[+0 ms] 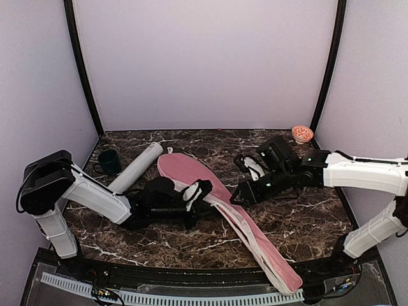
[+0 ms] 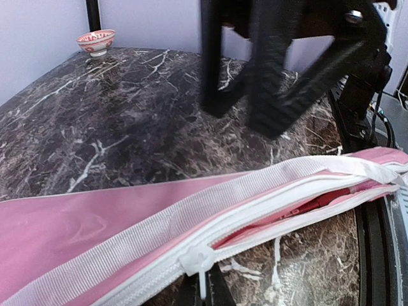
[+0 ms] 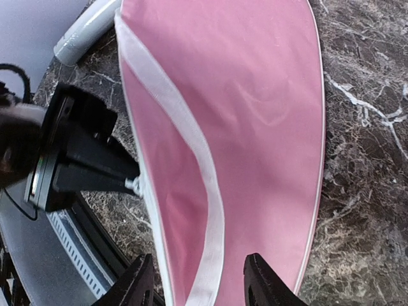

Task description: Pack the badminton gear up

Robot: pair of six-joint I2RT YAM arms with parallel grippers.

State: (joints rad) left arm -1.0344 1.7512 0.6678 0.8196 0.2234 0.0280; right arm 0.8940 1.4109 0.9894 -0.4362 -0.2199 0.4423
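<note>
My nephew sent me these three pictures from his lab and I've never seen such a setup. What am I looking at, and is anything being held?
Two robot arms sit at a marble table. One picture looks down from above; the other two come from cameras on each wrist. On the table lie a pink racket cover, a grey tube, a green cup and a small bowl. The left gripper is pinched shut on the cover's white zipper pull. The right gripper hangs open above the cover, holding nothing.
</note>
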